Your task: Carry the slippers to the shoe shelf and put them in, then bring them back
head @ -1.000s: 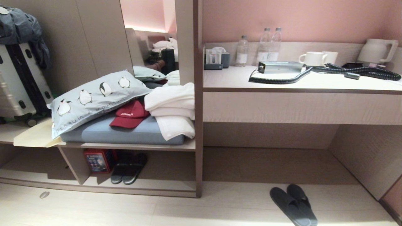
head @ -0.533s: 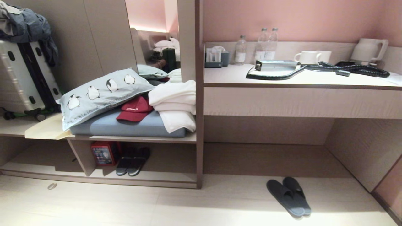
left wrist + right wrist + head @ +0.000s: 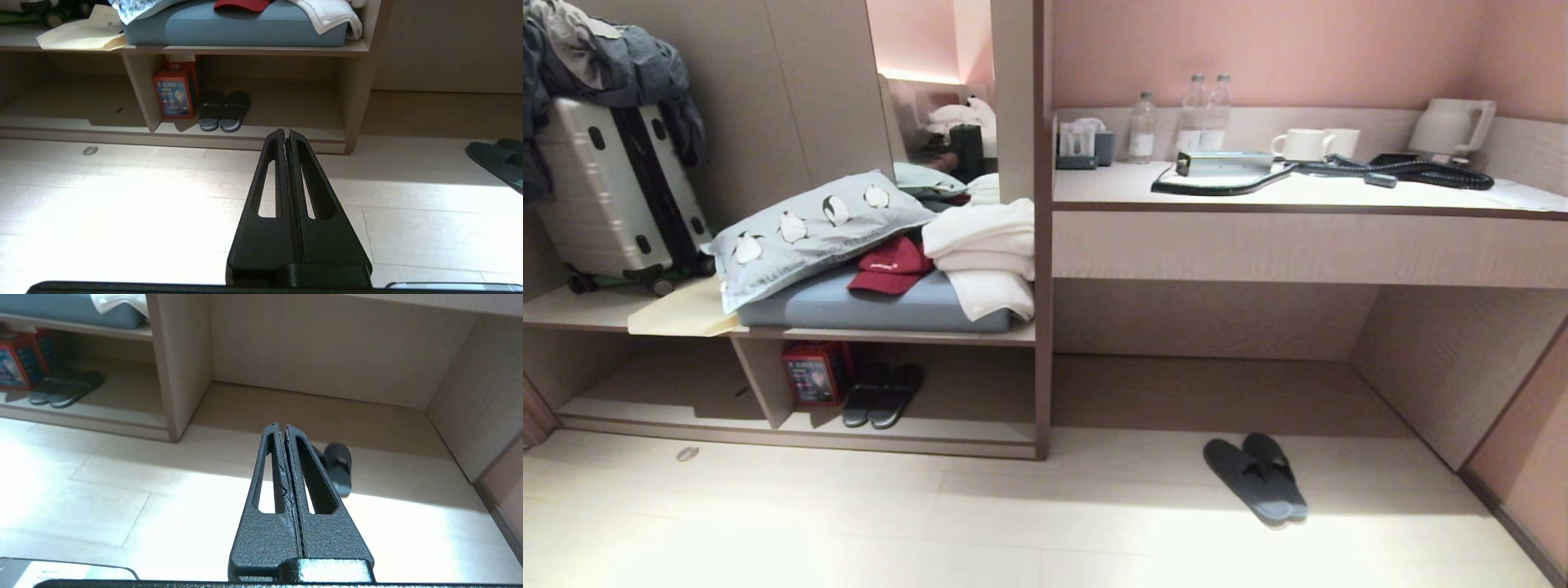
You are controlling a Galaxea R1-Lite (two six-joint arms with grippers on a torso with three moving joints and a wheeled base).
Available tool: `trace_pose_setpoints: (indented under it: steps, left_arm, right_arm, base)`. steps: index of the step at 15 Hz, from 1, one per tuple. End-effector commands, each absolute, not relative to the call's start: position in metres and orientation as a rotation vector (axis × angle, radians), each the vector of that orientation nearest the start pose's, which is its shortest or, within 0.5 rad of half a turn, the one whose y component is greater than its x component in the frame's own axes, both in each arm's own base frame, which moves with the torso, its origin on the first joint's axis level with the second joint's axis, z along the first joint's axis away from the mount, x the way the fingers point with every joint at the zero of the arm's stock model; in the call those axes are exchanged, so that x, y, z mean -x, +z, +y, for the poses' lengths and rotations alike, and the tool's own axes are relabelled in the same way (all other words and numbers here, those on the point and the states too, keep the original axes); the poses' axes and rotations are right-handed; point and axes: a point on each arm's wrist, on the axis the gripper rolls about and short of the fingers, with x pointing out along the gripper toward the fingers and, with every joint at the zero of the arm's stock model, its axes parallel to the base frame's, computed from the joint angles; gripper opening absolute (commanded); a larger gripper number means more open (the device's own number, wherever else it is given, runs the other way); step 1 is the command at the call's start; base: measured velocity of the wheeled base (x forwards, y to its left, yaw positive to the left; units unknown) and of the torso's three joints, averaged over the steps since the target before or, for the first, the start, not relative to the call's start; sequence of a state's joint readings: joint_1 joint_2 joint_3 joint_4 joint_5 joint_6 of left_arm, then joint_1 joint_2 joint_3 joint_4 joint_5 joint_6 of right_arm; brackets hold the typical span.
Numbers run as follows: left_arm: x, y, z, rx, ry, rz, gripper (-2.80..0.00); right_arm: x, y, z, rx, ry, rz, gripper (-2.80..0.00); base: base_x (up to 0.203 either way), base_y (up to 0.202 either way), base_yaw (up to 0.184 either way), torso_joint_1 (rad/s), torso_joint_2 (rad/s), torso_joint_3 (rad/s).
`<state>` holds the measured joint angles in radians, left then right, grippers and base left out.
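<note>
The slippers (image 3: 1255,478), a dark grey pair, lie side by side on the pale floor in front of the recess under the desk. In the right wrist view the slippers (image 3: 340,467) are partly hidden behind my right gripper (image 3: 282,426), which is shut on nothing and hangs above the floor well short of them. The shoe shelf (image 3: 964,430) is the low open cubby at lower left, with a raised base board and a divider. My left gripper (image 3: 286,131) is shut and empty, pointing at the shoe shelf (image 3: 322,138) from a distance. Neither arm shows in the head view.
Another dark pair with a white sole stripe (image 3: 882,396) and a red box (image 3: 813,373) sit in the cubby. Above lie a cushion, penguin pillow (image 3: 809,233), red cap and towels. A suitcase (image 3: 613,196) stands left. The desk (image 3: 1298,200) holds bottles, mugs, a kettle and a cable.
The whole picture has shifted: furniture and slippers look smaller and higher, with more floor in front, so the camera has backed away. Nothing in the scene has itself moved.
</note>
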<state>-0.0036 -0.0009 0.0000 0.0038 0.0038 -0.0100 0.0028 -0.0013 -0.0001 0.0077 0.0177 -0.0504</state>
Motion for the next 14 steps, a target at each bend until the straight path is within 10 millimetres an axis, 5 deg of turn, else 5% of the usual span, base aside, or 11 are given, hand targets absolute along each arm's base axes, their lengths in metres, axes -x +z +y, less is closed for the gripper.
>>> trace_pose_setpoints:
  steps: [1,14]
  left_arm:
    - [0.0227,0.0746,0.0002,0.011,0.002,0.006,-2.8]
    - [0.0227,0.0746,0.0002,0.009,0.002,0.006,-2.8]
  right_arm:
    - [0.0229,0.0747,0.0003,0.051,0.022,0.006,-2.8]
    - [0.0229,0.0747,0.0003,0.052,0.022,0.006,-2.8]
  base:
    - [-0.194,0.0,0.003,-0.002,0.0,0.002]
    - [-0.193,0.0,0.001,0.003,0.0,0.002]
